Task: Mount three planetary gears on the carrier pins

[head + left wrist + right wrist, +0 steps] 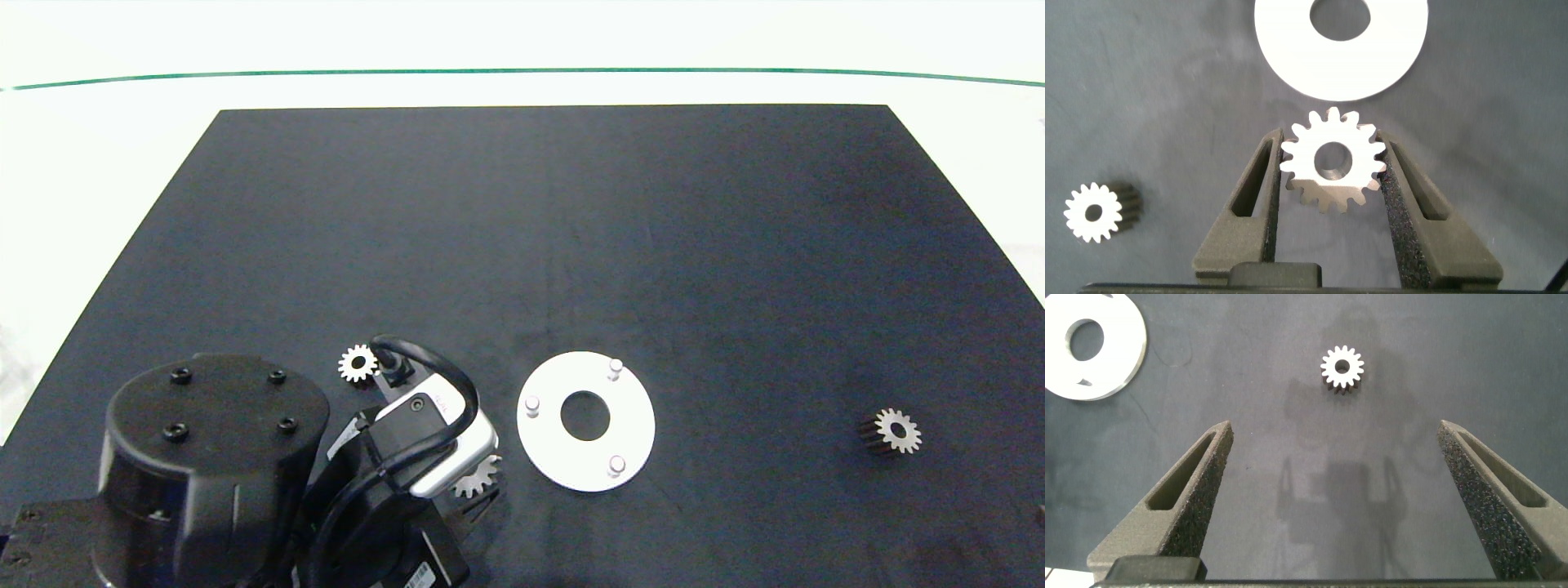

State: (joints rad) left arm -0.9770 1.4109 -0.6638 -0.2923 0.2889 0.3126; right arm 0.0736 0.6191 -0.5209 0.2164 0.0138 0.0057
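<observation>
Small silver-grey metal spur gears (1333, 160) — none seated yet as I read it, three white carrier pins (616, 465) bare; my left gripper (1333, 175) pinches one beside the disc, right gripper (1335, 498) wide above another (1342, 368).

Black mat (571, 237) covers white table (106, 139). White carrier disc (586, 465) flat on mat, just ahead of left gripper (1333, 175), three pins up, all bare. One gear (357, 363) on mat beside same gripper. Another gear (894, 430) lies alone, ahead of right gripper (1339, 498), well apart from disc.
</observation>
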